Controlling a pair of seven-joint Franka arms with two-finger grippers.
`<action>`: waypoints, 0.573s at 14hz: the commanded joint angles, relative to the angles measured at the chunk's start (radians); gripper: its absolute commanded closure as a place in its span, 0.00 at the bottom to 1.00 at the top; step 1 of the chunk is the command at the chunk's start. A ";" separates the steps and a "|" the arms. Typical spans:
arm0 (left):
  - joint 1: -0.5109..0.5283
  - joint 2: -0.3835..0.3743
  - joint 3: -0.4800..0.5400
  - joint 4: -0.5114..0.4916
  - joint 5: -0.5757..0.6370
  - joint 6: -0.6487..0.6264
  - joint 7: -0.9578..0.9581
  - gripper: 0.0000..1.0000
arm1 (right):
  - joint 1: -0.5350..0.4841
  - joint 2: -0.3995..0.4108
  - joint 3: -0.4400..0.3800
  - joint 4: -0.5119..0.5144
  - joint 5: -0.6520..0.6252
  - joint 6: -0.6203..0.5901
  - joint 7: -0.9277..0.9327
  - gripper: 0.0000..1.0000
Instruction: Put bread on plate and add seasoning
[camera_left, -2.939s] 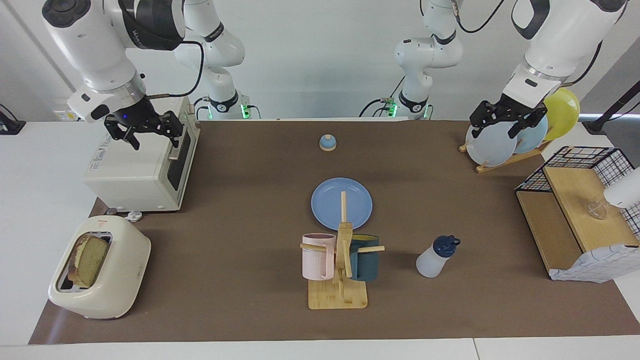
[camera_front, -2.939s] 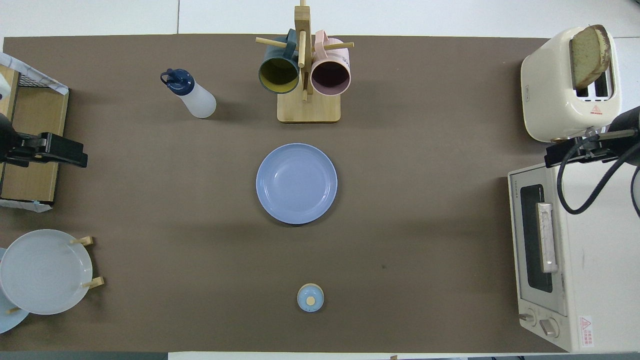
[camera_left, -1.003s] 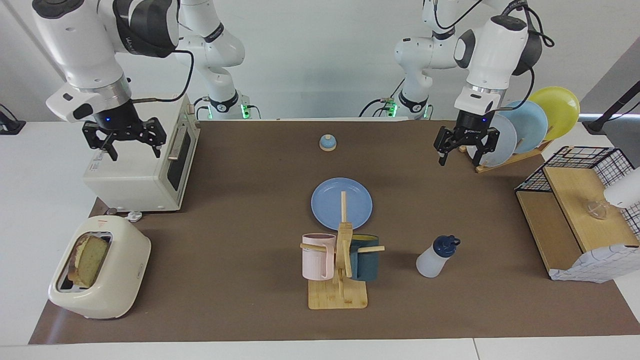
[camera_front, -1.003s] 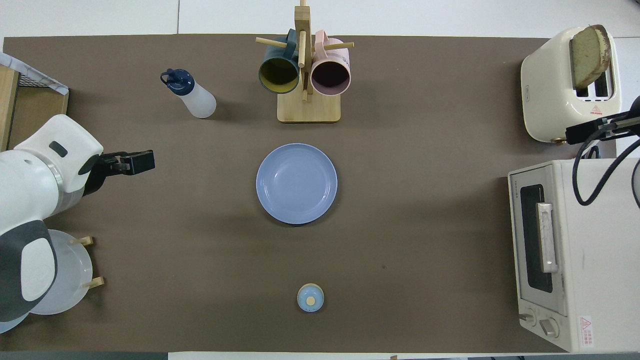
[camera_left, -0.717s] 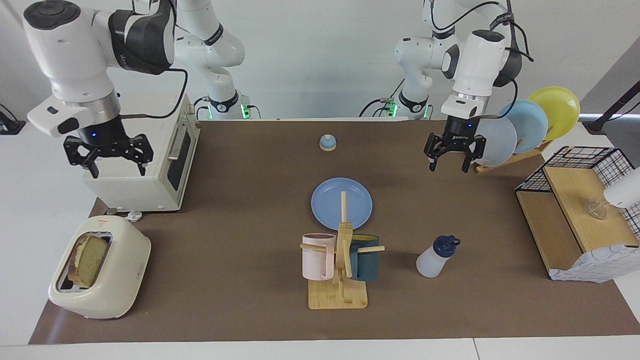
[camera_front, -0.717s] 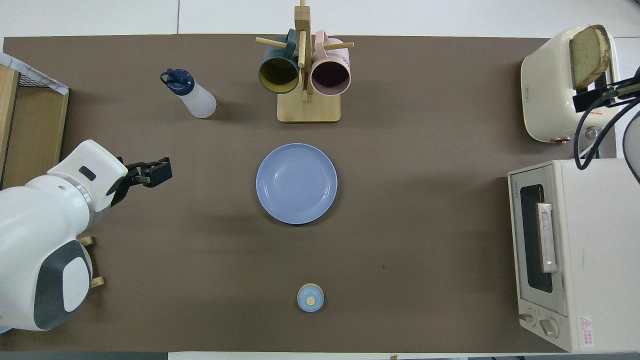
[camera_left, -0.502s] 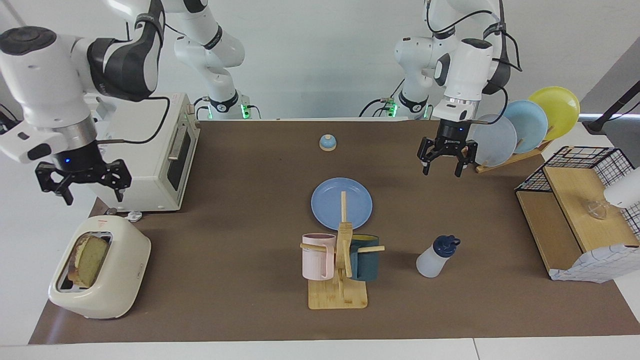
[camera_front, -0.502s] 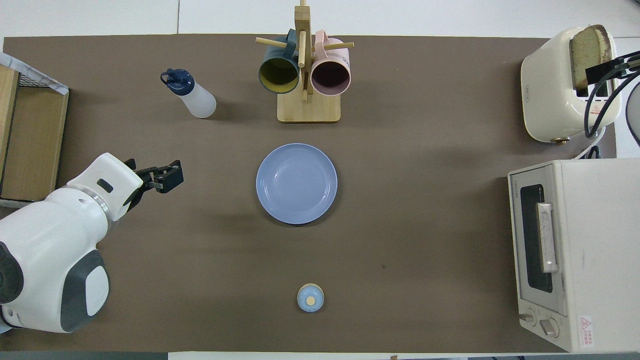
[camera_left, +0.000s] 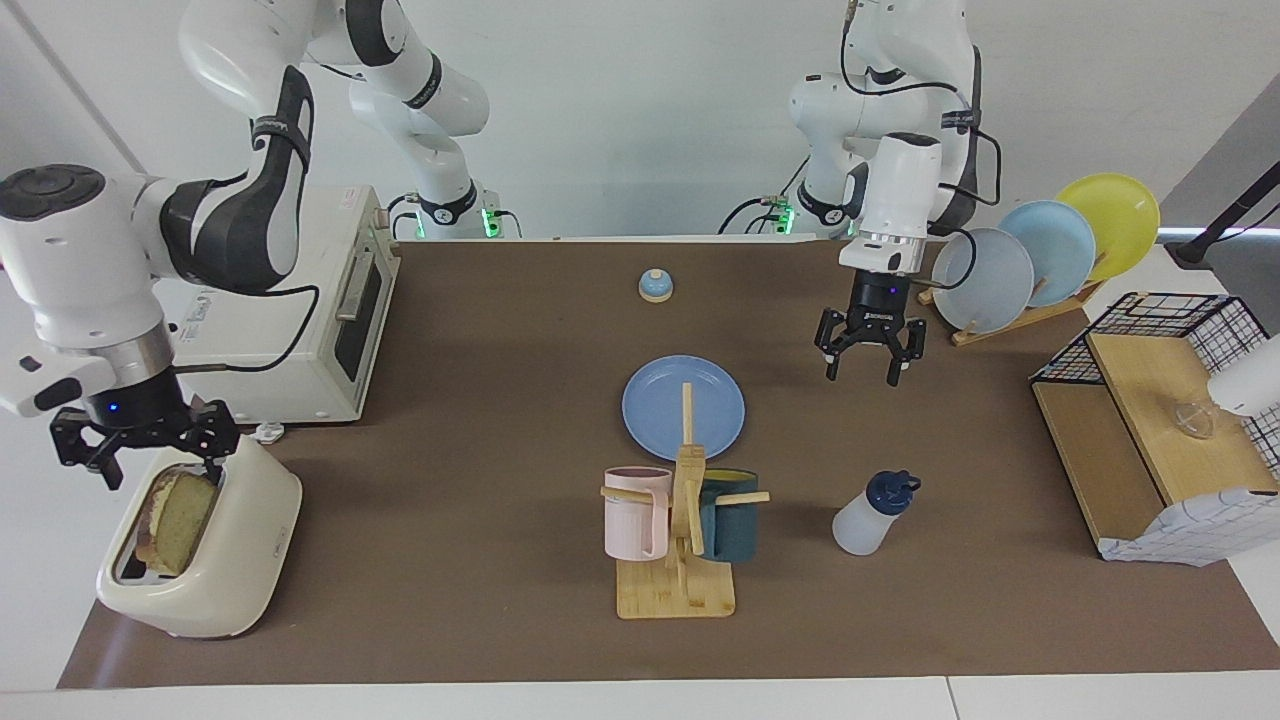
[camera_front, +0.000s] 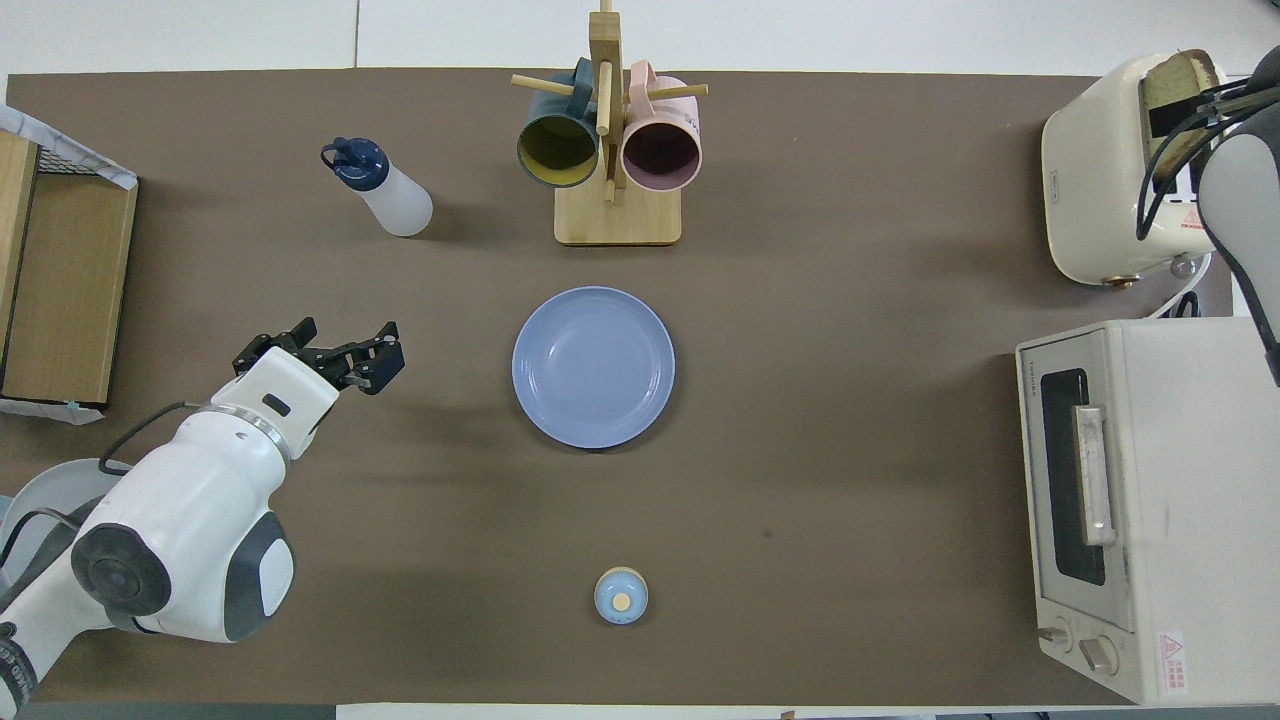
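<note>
The right gripper (camera_left: 148, 461) hangs with its fingers spread apart and empty, just over the bread (camera_left: 178, 520), not yet gripping it. That slice stands upright in a slot of the cream toaster (camera_left: 225, 580), which sits at the corner of the tabletop farthest from the robots, at the right arm's end. The left gripper (camera_left: 867, 367) is also spread wide and empty, raised over bare brown tabletop between the plate (camera_front: 593, 367) and the rack of spare plates (camera_left: 1010, 270).

The medium-blue plate lies empty at the middle of the tabletop. The seasoning (camera_front: 380, 188), a pale bottle with a dark blue cap, stands upright and untouched near the edge farthest from the robots, toward the left arm's end, beside the wooden mug stand (camera_front: 617, 215).

By this showing, nothing of the task is finished: the bread has yet to be lifted out and laid on the plate, and the seasoning has yet to be picked up and applied.
</note>
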 joint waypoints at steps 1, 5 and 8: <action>-0.020 0.095 0.006 -0.004 -0.021 0.190 -0.015 0.00 | -0.020 0.027 0.013 0.029 0.022 0.024 0.001 0.09; -0.069 0.160 0.009 0.005 -0.113 0.281 -0.012 0.00 | -0.018 0.028 0.013 0.027 0.022 0.049 0.000 0.20; -0.069 0.192 0.009 0.038 -0.127 0.281 -0.013 0.00 | -0.014 0.028 0.014 0.027 0.019 0.043 -0.011 0.45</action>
